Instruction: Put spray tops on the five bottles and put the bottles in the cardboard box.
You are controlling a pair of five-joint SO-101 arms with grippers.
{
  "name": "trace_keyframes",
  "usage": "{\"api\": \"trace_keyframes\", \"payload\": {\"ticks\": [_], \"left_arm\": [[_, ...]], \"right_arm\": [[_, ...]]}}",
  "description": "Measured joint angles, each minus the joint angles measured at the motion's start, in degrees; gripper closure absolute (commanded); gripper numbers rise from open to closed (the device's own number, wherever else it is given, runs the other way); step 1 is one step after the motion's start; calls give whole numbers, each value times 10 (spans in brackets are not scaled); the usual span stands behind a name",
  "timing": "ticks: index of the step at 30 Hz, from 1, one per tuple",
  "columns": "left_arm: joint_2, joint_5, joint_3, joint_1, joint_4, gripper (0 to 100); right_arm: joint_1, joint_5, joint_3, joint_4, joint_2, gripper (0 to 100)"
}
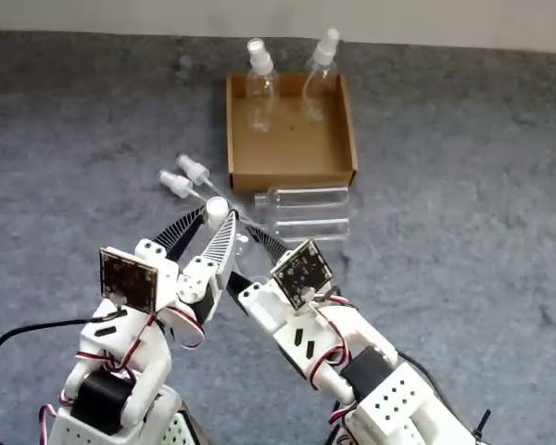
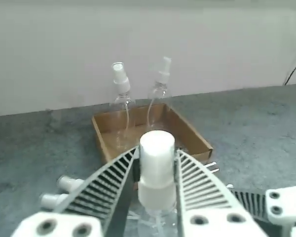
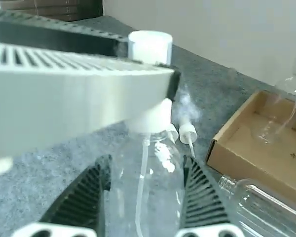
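A clear bottle [image 3: 143,182] stands upright between the two arms, with my right gripper [image 3: 144,165] shut on its body. My left gripper [image 2: 157,158] is shut on the white spray top [image 2: 157,168] that sits at the bottle's neck. In the high view the spray top [image 1: 217,208] shows in front of the cardboard box [image 1: 239,130], between the left gripper [image 1: 217,215] fingers. Two capped bottles [image 1: 261,83] [image 1: 320,74] stand at the box's far side. Two uncapped bottles [image 1: 306,197] [image 1: 312,228] lie before the box. Two loose spray tops [image 1: 193,169] [image 1: 176,183] lie to the left.
The grey carpeted table [image 1: 463,204] has free room right of the box and at the far left. A pale wall [image 2: 64,44] rises behind the box. The loose spray tops [image 2: 69,183] lie close to my left gripper.
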Motion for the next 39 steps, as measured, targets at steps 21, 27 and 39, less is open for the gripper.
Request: {"api": "trace_keyframes", "payload": {"ticks": [21, 27, 39], "left_arm": [[-1, -6, -105, -49, 55, 860], [-1, -6, -98, -59, -4, 860], [0, -6, -50, -110, -105, 860]], "right_arm": [[1, -1, 0, -1, -4, 994], [1, -1, 0, -1, -4, 994], [1, -1, 0, -1, -4, 994]]}}
